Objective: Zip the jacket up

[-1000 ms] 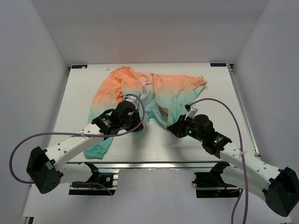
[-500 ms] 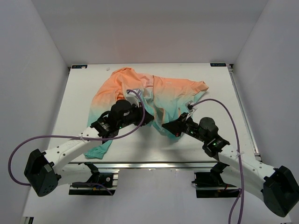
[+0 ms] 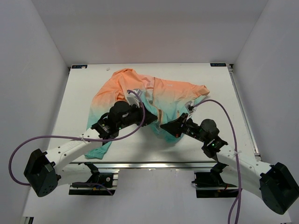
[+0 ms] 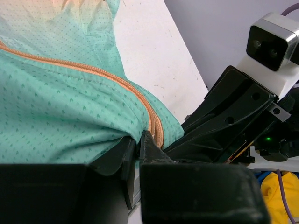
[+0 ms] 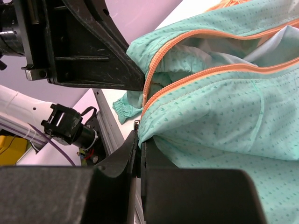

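The jacket lies on the table, orange at the far side and teal toward me, unzipped, with orange zipper tape along both front edges. My left gripper is shut on the teal hem of the left front panel beside its zipper. My right gripper is shut on the teal hem of the right front panel beside its zipper. Both hem corners are lifted and held close together. In the left wrist view the right gripper's black body is right next to the left fingers.
The white table has a metal rail along its near edge. A teal sleeve cuff lies near the front left edge. White walls enclose the table on three sides. Purple cables loop from both arms.
Both grippers have moved toward each other, pulling the two teal front panels together at the middle. The right gripper moved left, the left gripper moved right and slightly forward.
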Controlling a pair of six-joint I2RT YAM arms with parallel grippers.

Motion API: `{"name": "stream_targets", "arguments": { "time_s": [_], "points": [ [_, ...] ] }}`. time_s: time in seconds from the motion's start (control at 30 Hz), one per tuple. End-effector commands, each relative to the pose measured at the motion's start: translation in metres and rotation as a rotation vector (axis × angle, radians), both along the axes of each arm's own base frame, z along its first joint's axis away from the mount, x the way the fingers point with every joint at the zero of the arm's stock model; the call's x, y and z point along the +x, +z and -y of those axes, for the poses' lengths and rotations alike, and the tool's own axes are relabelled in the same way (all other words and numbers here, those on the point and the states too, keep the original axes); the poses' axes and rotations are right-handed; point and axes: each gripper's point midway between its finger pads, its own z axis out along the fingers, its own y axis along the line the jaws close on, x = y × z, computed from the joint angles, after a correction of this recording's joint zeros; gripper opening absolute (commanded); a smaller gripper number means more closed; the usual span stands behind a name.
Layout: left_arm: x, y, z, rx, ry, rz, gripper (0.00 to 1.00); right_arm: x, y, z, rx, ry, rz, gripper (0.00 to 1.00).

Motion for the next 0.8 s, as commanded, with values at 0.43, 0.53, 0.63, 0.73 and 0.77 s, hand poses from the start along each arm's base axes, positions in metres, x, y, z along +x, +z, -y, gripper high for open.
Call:
{"name": "stream_targets", "arguments": {
  "time_s": [0.43,0.53,0.63,0.73,0.77],
  "points": [
    [-0.008,0.02,0.004,-0.065,-0.039,0.03,0.0,0.005,0.026,0.001,0.094,-0.014,0.09,0.0],
    [-0.01,0.021,0.004,-0.07,-0.044,0.029,0.0,0.007,0.026,0.001,0.093,-0.021,0.089,0.0],
    [-0.01,0.021,0.004,-0.073,-0.043,0.028,0.0,0.009,0.023,0.003,0.089,-0.032,0.08,0.0],
    [-0.011,0.022,0.004,-0.075,-0.051,0.029,0.0,0.009,0.022,0.004,0.092,-0.044,0.076,0.0],
    [-0.012,0.022,0.004,-0.076,-0.053,0.03,0.0,0.009,0.022,0.005,0.093,-0.045,0.075,0.0]
  ]
}}
